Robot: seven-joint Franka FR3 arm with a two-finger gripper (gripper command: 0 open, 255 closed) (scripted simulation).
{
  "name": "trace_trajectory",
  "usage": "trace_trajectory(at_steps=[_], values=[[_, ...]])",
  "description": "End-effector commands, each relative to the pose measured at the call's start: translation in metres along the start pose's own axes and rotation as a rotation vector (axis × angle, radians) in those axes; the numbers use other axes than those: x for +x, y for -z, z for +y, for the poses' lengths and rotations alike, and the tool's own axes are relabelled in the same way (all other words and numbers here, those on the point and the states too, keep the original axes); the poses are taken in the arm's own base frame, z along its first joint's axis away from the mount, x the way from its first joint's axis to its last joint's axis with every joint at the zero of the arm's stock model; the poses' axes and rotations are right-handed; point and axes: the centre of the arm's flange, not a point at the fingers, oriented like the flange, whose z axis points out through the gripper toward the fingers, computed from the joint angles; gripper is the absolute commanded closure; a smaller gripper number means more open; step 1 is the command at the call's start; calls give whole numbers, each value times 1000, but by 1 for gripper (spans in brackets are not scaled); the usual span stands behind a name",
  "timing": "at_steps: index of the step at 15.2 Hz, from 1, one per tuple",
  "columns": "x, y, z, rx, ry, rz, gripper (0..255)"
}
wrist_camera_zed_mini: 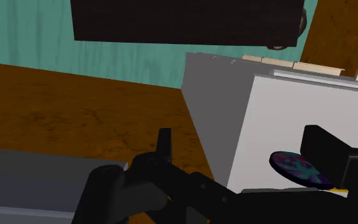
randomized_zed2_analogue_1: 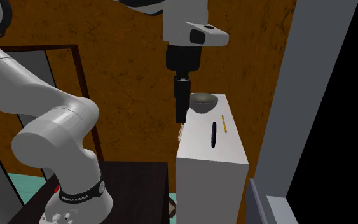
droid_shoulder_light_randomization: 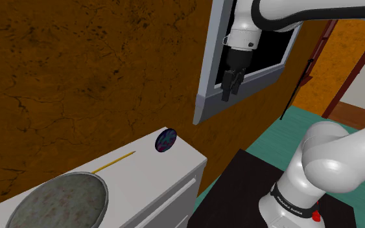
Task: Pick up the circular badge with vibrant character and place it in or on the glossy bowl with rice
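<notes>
The round badge is dark blue with a colourful figure and stands on its edge near the end of a white cabinet top. It appears edge-on in the second exterior view. The grey bowl with a mottled inside sits at the cabinet's other end. My gripper hangs open well above the cabinet's end, off to the side of the badge, holding nothing. In the wrist view the fingers stand apart, with the badge far below, near one finger.
A yellow pencil lies on the cabinet between bowl and badge. A grey window frame is close behind the gripper on the brown wall. The black stand sits beside the cabinet on a teal floor.
</notes>
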Motion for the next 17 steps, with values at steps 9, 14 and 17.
trace_trajectory(at_steps=[9, 14, 17], values=[[85, -36, -46, -19, 573, 11, 0], [121, -59, -96, -30, 932, 18, 0], [133, -73, -130, -37, 1147, 22, 0]])
